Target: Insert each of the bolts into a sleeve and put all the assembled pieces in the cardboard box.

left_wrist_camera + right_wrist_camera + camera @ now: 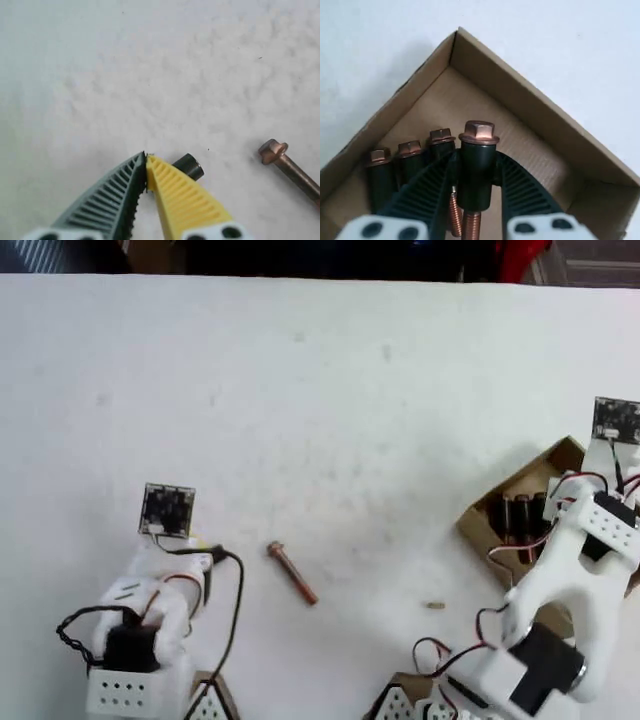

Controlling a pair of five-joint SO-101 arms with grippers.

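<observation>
Over on the right side of the white surface [330, 390], I have the right claw [476, 159] clamped on an assembled piece [479, 134], a black cylindrical sleeve with a copper hex-head bolt through it. It is held over the inside of the open brown cardboard box [520, 92], head end pointing away from the wrist. Three more black sleeves with copper bolt heads [410, 150] sit side by side against the box wall, just beside the held one. From the high view the white right arm [570, 580] covers much of the box, and I make out the dark pieces in its open corner. A loose copper bolt [291, 573] lies flat on the surface near the left arm [140, 630], with a small tan speck [434, 605] between it and the box. The left wrist view adds a short black sleeve [188, 166] lying just beside the yellow finger [185, 200] of the left claw [145, 159], whose grey and yellow tips meet with nothing between them; the loose bolt lies near that sleeve, not touching it.
</observation>
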